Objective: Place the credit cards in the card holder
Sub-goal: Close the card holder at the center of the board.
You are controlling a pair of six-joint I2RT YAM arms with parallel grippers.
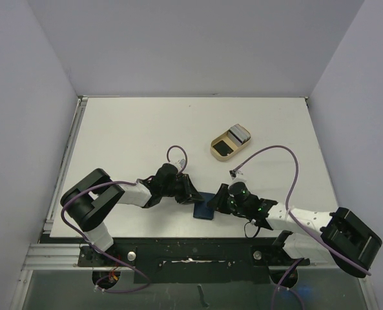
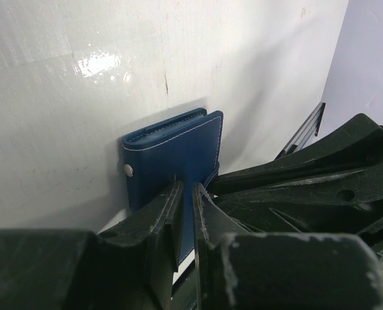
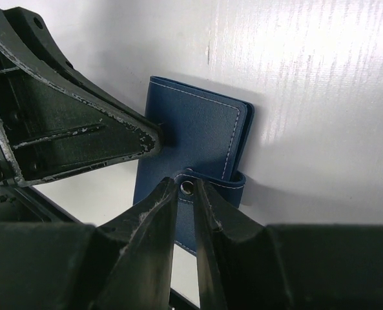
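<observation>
dark navy-blue folded bifold card holder (image 1: 204,211) is lying flat on the white table (image 1: 133,129) near its front edge, between both arms. the left gripper (image 2: 186,194) is pinching its edge, fingers almost together. the right gripper (image 3: 186,187) is clamping tight on its snap strap (image 3: 225,183). black and pale flat credit cards (image 1: 240,134) are sitting in the tan oval dish (image 1: 213,146), side by side.

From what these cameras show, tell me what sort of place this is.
Probably a robot lab cell: a white table walled by plain panels, two arms bolted to a metal frame, with a card holder and tan dish as props.
</observation>
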